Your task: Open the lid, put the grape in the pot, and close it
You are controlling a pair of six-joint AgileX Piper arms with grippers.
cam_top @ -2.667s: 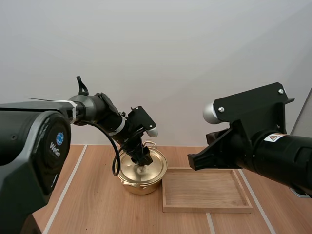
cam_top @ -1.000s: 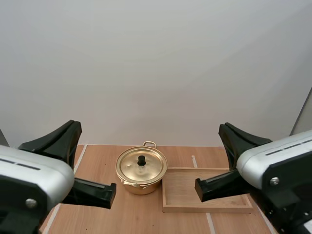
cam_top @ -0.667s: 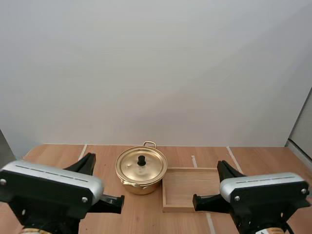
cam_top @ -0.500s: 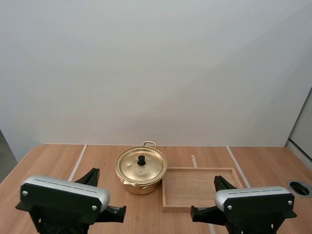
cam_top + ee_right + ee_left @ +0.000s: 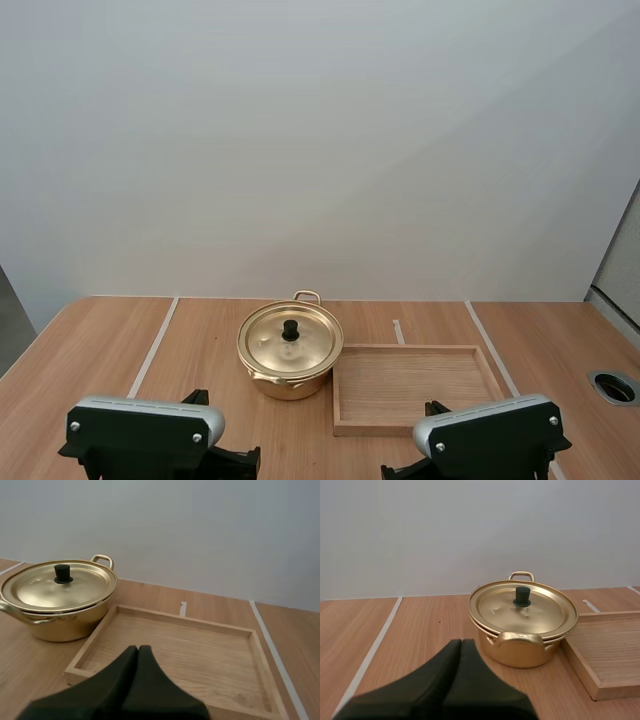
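A gold pot (image 5: 290,352) stands mid-table with its lid (image 5: 290,340) on and a black knob (image 5: 290,328) on top. In the left wrist view the pot (image 5: 522,625) is ahead of my left gripper (image 5: 460,642), whose fingers lie together as one dark wedge, well short of it. My right gripper (image 5: 138,648) is likewise shut on nothing, low over the near edge of the wooden tray (image 5: 170,645), with the pot (image 5: 60,600) beside that tray. Both arms are drawn back to the near table edge in the high view.
The wooden tray (image 5: 415,386) lies bare just right of the pot. White tape lines (image 5: 152,347) run across the wooden tabletop. A round cable hole (image 5: 612,386) sits at the far right edge.
Both arms have pulled back and sunk toward the near edge of the high view. Earlier the left gripper was at the lid's knob; the lid now sits on the pot untouched.
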